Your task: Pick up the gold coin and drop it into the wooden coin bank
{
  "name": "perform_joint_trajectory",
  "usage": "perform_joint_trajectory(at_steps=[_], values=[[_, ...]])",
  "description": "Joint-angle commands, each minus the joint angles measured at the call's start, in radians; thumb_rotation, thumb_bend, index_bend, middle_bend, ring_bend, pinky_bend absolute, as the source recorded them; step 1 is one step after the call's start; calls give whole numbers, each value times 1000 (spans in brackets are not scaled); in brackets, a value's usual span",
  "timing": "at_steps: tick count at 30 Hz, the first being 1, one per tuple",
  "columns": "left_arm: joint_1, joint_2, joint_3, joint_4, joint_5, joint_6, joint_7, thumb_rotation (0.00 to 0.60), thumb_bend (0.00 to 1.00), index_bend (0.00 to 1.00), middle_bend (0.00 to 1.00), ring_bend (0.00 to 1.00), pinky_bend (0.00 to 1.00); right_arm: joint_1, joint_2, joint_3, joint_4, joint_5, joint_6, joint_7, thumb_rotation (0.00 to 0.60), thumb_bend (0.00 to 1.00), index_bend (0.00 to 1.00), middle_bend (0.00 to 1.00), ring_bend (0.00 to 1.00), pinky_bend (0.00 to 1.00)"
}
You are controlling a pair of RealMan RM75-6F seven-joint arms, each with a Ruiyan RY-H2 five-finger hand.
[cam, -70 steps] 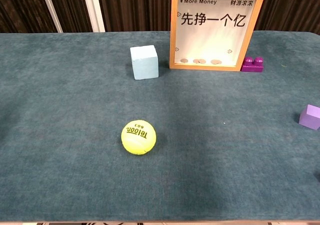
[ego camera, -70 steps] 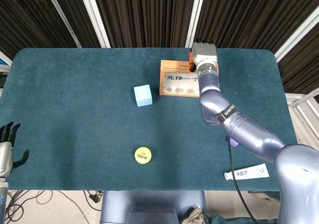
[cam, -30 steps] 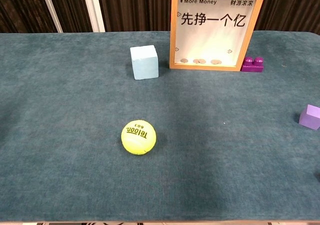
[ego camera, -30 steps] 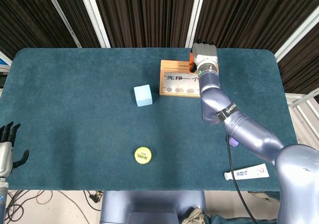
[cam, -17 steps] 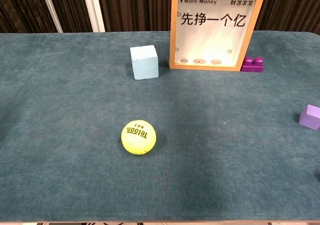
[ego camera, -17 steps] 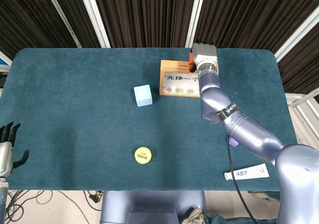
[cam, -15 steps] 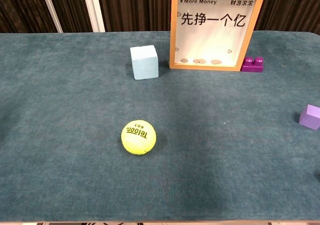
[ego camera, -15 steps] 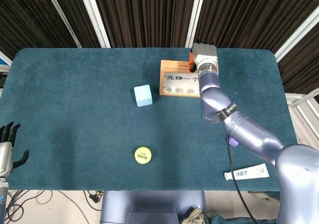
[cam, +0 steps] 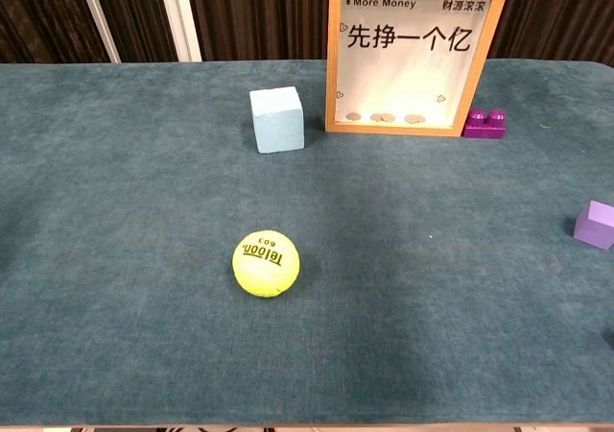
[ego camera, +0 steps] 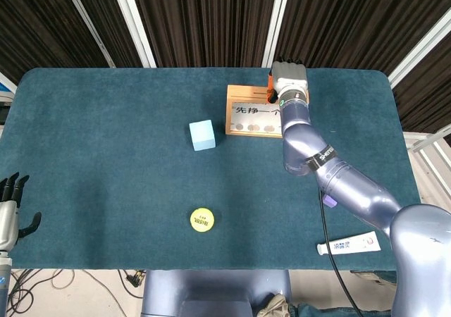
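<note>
Several coins [cam: 384, 118] lie at the bottom of the upright bank [cam: 414, 53] behind its clear front, while the right hand [ego camera: 289, 74] sits over the bank's top right corner; whether it holds a coin, or how its fingers lie, I cannot tell. At the table's [ego camera: 106, 155] near left corner the left hand [ego camera: 10, 211] holds nothing, fingers apart. Nearby are a blue cube [cam: 277, 119], a tennis ball [cam: 266, 263], and a purple brick [cam: 484, 123] touching the bank's right side.

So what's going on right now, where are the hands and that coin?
Right hand over the wooden coin bank top, grasp hidden. Left hand idle off the table's near edge, open. Coins lie inside the bank. Nothing blocking.
</note>
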Motion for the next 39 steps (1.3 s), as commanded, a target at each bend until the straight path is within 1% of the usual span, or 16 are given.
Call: perform_joint_trajectory(at_steps=[1, 17, 20, 23, 25, 27, 29, 31, 34, 36, 39], values=[[0, 0, 0, 0, 0, 0, 0, 600, 340, 111, 5, 0, 0, -2, 2, 5, -4, 5, 1, -3, 600, 460, 574, 20, 0, 0], [0, -2, -2, -1, -5, 3, 2, 600, 340, 109, 5, 0, 0, -7, 0, 25, -1, 11, 1, -19, 600, 452, 572, 20, 0, 0], [-1, -1, -2, -1, -6, 2, 3, 600, 340, 109, 5, 0, 0, -11, 6, 36, -8, -1, -8, -3, 600, 452, 564, 20, 0, 0], [-1, 0, -1, -2, -6, 1, 3, 600, 340, 109, 5, 0, 0, -23, 25, 54, -34, -38, -20, 41, 600, 452, 530, 20, 0, 0], [-1, 1, -1, -1, -5, 2, 2, 600, 341, 109, 5, 0, 0, -42, 47, 67, -73, -121, -27, 107, 600, 452, 499, 20, 0, 0], [0, 1, 0, -1, -3, 2, 0, 600, 340, 109, 5, 0, 0, -77, 78, 72, -143, -223, -22, 182, 600, 452, 456, 20, 0, 0], [-1, 1, 2, -1, -1, 0, 0, 600, 340, 109, 5, 0, 0, -127, 118, 78, -238, -331, -8, 265, 600, 452, 414, 20, 0, 0], [-2, 1, 4, -2, 3, -1, 2, 600, 340, 109, 5, 0, 0, -203, 167, 79, -376, -496, 39, 369, 600, 452, 388, 20, 0, 0], [-2, 1, 7, -1, 8, -2, 2, 600, 340, 109, 5, 0, 0, -317, 232, 56, -568, -718, 117, 480, 600, 452, 348, 20, 0, 0], [-2, 1, 8, -1, 11, -2, 1, 600, 340, 110, 5, 0, 0, -395, 273, 32, -685, -836, 179, 544, 600, 452, 319, 20, 0, 0], [-2, 2, 10, -1, 15, -2, 1, 600, 340, 109, 5, 0, 0, -512, 321, -24, -818, -1023, 278, 626, 600, 453, 271, 21, 0, 0]])
